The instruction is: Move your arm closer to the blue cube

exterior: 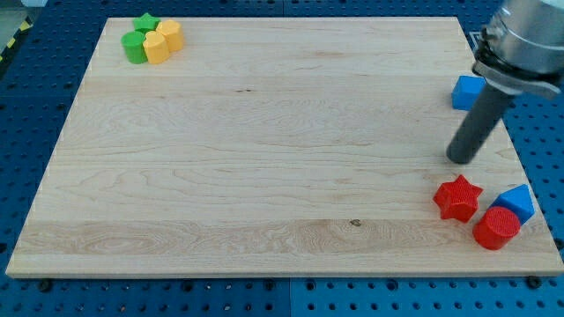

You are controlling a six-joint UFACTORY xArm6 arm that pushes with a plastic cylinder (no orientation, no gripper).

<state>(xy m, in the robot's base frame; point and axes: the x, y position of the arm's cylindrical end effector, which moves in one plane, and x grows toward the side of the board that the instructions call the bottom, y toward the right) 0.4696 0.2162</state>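
Blue cube (466,92) behind the rod

Red star (457,197), green/yellow blocks (152,39) top-left.

The pale wooden board (264,150) shows smooth, matt grain with one small dark knot. The blue perforated metal table (35,79) beneath looks painted. The red plastic star block (457,197) and blue plastic cube (466,92) look matt; the dark rod (478,121) has a dull sheen.
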